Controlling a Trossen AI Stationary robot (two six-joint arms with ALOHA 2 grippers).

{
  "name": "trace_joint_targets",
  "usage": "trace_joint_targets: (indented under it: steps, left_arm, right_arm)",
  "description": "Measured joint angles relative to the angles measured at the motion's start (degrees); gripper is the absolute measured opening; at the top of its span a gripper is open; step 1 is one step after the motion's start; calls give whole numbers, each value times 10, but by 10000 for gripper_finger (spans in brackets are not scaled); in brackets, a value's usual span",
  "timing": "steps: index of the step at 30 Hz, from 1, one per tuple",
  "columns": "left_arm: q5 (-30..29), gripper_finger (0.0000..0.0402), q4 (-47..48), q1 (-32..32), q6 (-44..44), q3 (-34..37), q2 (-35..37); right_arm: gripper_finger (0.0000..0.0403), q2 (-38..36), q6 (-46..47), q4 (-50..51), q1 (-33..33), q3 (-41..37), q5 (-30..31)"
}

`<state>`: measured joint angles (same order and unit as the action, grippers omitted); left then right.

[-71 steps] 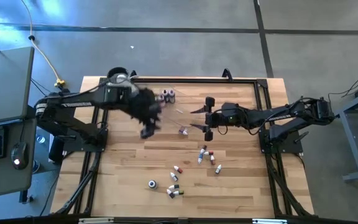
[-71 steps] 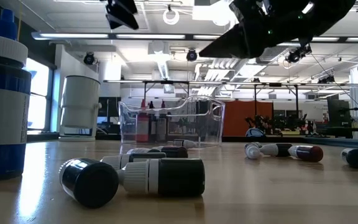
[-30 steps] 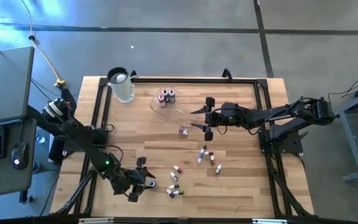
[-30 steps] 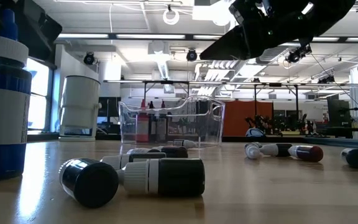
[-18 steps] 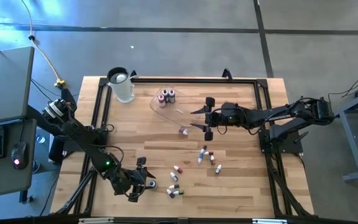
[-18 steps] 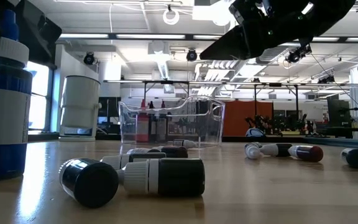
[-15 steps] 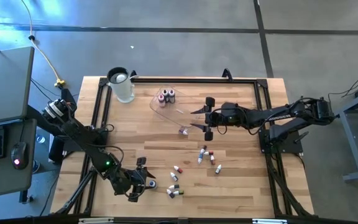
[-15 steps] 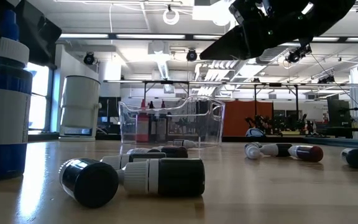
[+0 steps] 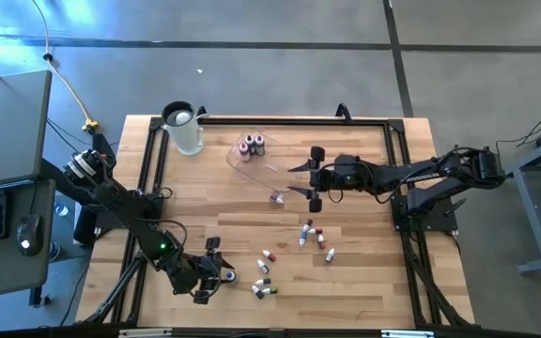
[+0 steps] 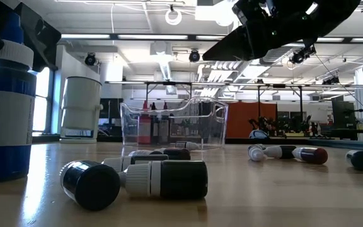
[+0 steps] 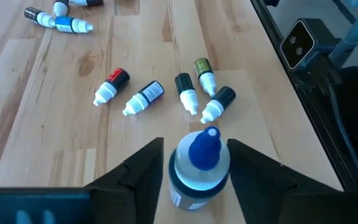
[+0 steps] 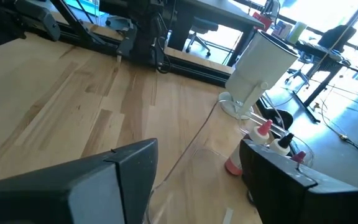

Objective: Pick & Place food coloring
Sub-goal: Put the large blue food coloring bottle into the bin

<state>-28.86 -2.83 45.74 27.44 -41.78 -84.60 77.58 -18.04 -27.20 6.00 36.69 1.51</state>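
Note:
An upright food coloring bottle (image 11: 197, 168) with a blue dropper tip, white collar and dark blue body stands near the table's near-left edge (image 9: 227, 277) and looms at the left of the low view (image 10: 2, 113). My left gripper (image 11: 197, 177) (image 9: 216, 275) is shut on it. Other small bottles lie on their sides close by (image 11: 148, 93) (image 10: 162, 180) and mid-table (image 9: 313, 235). My right gripper (image 9: 297, 179) (image 12: 197, 186) hangs open above the table, beside the clear tray (image 9: 256, 160), touching nothing. My left gripper pinches the blue-tipped bottle between its two fingers (image 11: 148, 171), one on each side of the white collar. The fingers come slanting down from the table's left. The bottle's base is on the table and it stands upright.
The clear tray (image 10: 172, 123) holds a few upright bottles (image 9: 253, 145) (image 12: 263, 134). A tall white jug (image 9: 182, 127) (image 10: 80, 104) stands at the far-left corner. A black frame (image 9: 280, 120) rims the table. Bare wood lies between the bottle groups.
My left gripper has come down to the blue-tipped bottle. In the low view the bottle has shifted a little.

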Motion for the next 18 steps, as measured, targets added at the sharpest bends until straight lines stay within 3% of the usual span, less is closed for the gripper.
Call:
trace_joint_targets:
  steps: [6, 9, 15, 18]
  left_arm:
    - [0, 104, -1, 0, -1, 0, 0]
    - [-4, 96, -1, 0, -1, 0, 1]
    - [-132, 112, 1, -6, -55, -8, 1]
    - [-153, 110, -1, -37, -114, -25, 2]
  right_arm:
    - [220, 0, 0, 0, 0, 0, 0]
    - [220, 0, 0, 0, 0, 0, 0]
    - [220, 0, -4, -1, 0, 0, 0]
    - [220, 0, -4, -7, 0, 0, 0]
